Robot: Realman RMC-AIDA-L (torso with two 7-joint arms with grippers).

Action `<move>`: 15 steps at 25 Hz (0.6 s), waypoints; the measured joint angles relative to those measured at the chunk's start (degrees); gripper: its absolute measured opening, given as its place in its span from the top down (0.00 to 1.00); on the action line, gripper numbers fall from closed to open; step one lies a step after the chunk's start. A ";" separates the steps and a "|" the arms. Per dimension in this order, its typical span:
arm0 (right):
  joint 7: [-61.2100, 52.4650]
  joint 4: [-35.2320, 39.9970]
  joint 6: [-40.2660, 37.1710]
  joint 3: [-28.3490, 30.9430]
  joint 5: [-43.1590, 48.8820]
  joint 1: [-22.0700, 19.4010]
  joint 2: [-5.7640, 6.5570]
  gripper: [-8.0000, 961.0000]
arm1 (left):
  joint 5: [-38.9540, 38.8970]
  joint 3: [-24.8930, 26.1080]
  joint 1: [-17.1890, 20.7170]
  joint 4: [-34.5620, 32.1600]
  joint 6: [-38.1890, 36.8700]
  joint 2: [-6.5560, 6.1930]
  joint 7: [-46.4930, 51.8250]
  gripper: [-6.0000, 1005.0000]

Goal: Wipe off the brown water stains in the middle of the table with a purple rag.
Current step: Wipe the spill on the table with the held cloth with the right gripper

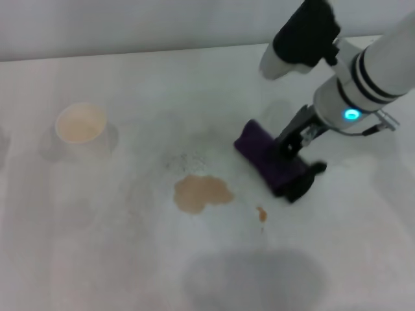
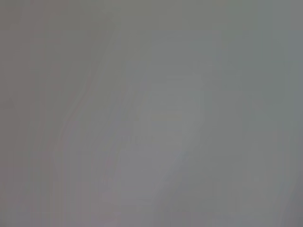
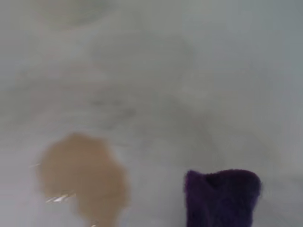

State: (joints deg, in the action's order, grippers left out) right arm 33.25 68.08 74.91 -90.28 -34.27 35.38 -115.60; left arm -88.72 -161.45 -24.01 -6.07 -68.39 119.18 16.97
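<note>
The purple rag [image 1: 266, 157] is a dark folded cloth right of the table's middle, and my right gripper [image 1: 288, 167] is shut on it, its black fingers [image 1: 299, 186] reaching down from the upper right. The brown water stains lie left of the rag: a tan blotch [image 1: 201, 192] and a small droplet [image 1: 261, 214] in front of the rag. The right wrist view shows the rag [image 3: 222, 196] and the blotch [image 3: 83, 182] a short gap apart. Whether the rag touches the white table [image 1: 130, 259] I cannot tell. My left gripper is out of view.
A cream paper cup [image 1: 81, 124] stands at the left of the table. Faint grey speckles [image 1: 187, 161] sit just behind the blotch. The table's far edge [image 1: 130, 54] runs along the back. The left wrist view shows only a blank grey surface.
</note>
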 joint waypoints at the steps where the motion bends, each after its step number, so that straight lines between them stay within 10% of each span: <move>1: 1.08 -0.20 0.35 -0.47 -0.29 0.11 -0.09 0.90 | -0.02 0.00 -0.03 -0.01 -0.02 0.00 0.00 0.12; 15: 6.06 -7.62 3.08 -11.67 -9.79 4.18 -0.32 0.90 | -0.06 0.00 -0.94 -0.06 -0.26 0.00 0.93 0.12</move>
State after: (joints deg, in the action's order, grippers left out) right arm 39.31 60.46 77.99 -101.95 -44.06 39.56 -115.92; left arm -88.77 -161.45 -24.96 -6.12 -68.65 119.18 17.89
